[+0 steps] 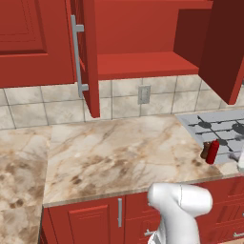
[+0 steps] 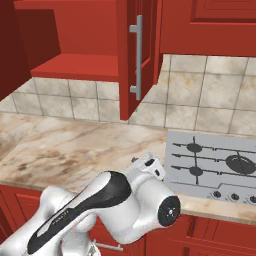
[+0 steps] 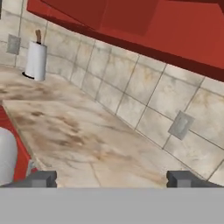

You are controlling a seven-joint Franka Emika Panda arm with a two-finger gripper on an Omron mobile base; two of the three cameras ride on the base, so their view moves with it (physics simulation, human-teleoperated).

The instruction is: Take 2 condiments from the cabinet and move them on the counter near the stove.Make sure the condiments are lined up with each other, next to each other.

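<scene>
Gripper (image 3: 111,179): fingers spread wide, nothing held, counter (image 3: 87,144) seen past them.
Condiments: bottle (image 1: 213,151) and shaker (image 1: 206,150) touching, lower right beside stove (image 1: 219,128); judged placed.
Cabinet (image 1: 138,64): doors open, shelf bare.

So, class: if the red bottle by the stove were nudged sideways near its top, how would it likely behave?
The red bottle stands tall and slim on a narrow base, so it would probably tip rather than slide. The counter looks smooth, so a low push might slide it instead. Once down, its round body would likely roll, perhaps knocking the shaker close beside it.
</scene>
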